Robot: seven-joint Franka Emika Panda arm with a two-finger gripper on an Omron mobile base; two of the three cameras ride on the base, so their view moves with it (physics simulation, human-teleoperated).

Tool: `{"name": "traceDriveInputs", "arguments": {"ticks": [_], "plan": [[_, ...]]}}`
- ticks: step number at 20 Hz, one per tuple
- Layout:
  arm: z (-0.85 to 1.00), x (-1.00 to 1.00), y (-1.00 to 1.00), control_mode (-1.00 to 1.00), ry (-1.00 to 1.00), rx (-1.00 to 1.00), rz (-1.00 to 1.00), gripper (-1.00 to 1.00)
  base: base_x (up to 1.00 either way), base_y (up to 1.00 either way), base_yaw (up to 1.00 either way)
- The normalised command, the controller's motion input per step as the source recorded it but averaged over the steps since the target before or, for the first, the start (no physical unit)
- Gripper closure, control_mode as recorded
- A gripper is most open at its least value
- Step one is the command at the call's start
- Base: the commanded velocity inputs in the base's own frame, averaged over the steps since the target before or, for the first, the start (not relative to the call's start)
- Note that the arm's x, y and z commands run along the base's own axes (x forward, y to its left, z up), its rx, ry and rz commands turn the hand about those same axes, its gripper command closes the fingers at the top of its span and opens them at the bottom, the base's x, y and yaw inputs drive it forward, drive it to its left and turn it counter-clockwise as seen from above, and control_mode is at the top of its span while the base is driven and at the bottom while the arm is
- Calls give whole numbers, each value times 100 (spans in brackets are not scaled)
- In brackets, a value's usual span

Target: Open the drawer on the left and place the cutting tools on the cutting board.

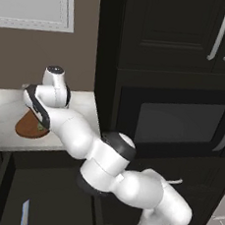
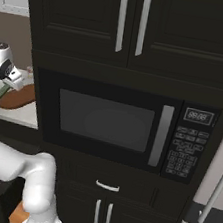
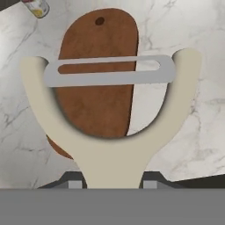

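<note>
My gripper [image 3: 112,183] is shut on the peeler [image 3: 110,132]. Its pale Y-shaped head and grey blade hang just above the brown cutting board [image 3: 99,70] on the marble counter. From the right base view, the peeler's green handle [image 2: 3,91] pokes out below the gripper [image 2: 8,87], over the near end of the cutting board [image 2: 19,98]. In the left base view the hand covers part of the board [image 1: 30,126]. Below the counter the drawer [image 1: 41,190] stands open, and the tan-handled knife [image 1: 25,212] lies in it.
A small glass jar [image 3: 37,7] stands on the counter beyond the board's far end. A tall black cabinet with a built-in microwave [image 2: 112,121] rises right of the counter. White marble counter [image 1: 0,116] spreads around the board.
</note>
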Motion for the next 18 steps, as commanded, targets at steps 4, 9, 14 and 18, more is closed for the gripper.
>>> {"name": "traceDriveInputs", "arguments": {"ticks": [4,9,14,18], "plan": [[-4,38,8,-100,4,0,-3,100,0,0,0],[-10,39,19,-100,8,0,-1,100,0,0,0],[-54,20,30,-100,9,-3,0,100,0,0,0],[-47,15,18,-100,1,-3,0,100,0,0,0]]}}
